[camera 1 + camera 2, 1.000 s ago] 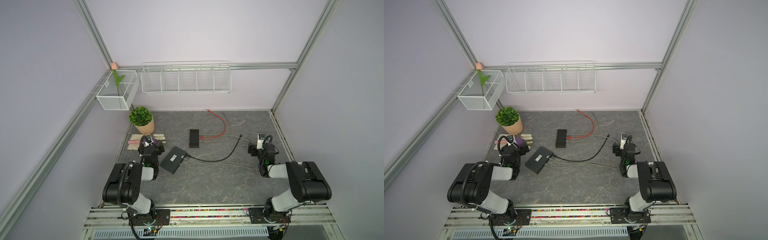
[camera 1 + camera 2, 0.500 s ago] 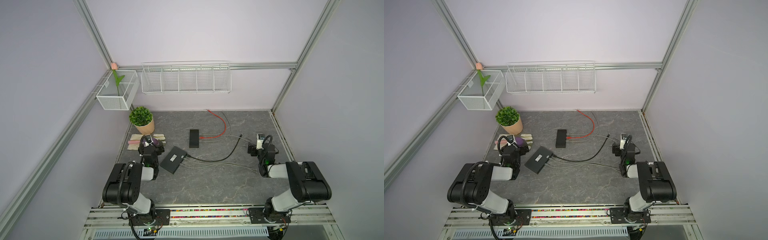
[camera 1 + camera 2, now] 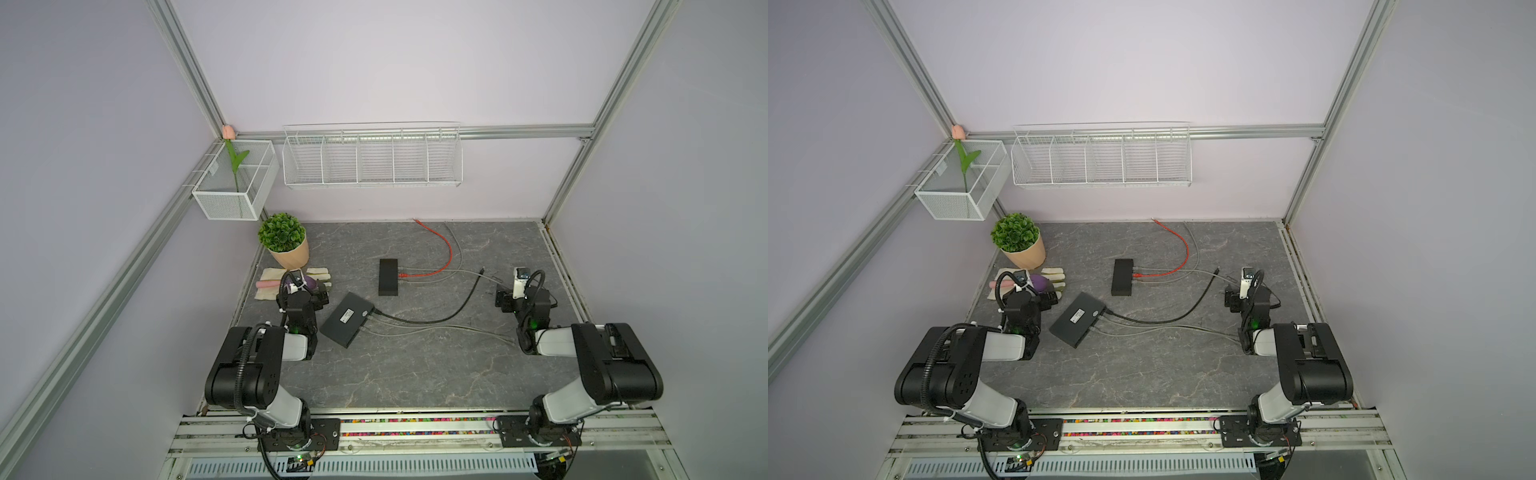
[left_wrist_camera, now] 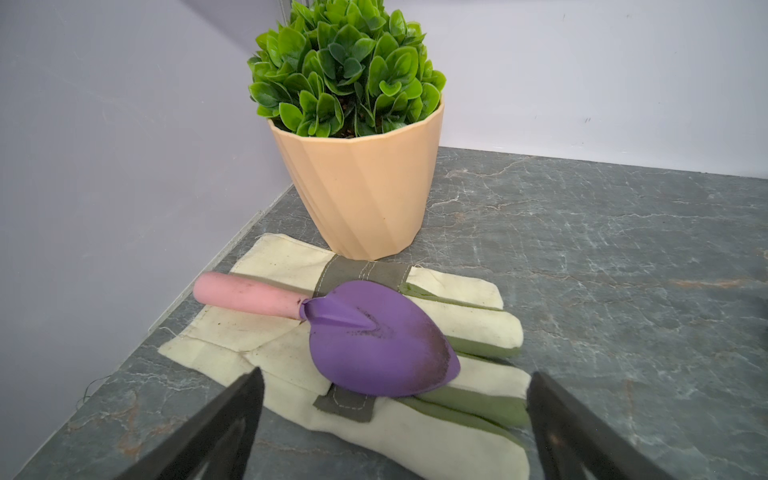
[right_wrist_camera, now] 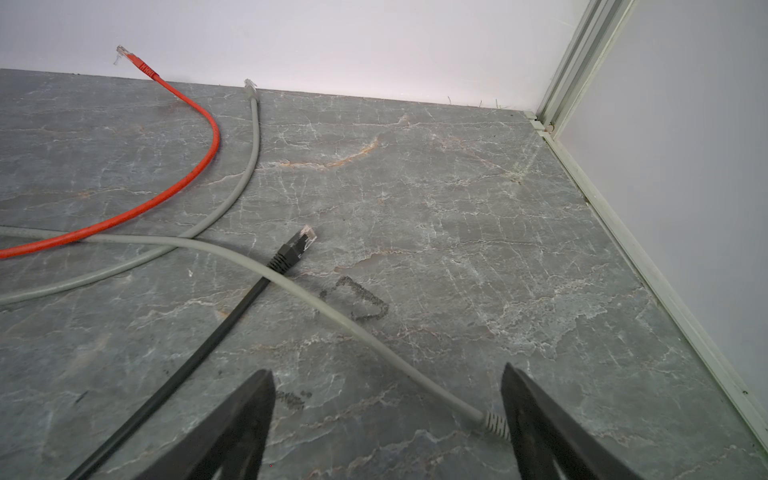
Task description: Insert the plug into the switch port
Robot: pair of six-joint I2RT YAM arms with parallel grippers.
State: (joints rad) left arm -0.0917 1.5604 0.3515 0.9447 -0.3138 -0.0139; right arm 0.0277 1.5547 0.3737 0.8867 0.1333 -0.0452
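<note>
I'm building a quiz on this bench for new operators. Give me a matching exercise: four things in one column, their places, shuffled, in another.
Things
1. red cable
2. black cable
3. purple trowel
4. tulip

Places
A. lying on the glove
B. standing in the mesh wall basket
C. plugged into the small black box
D. running from the larger tilted box

Pairs: 1-C; 2-D; 3-A; 4-B
</note>
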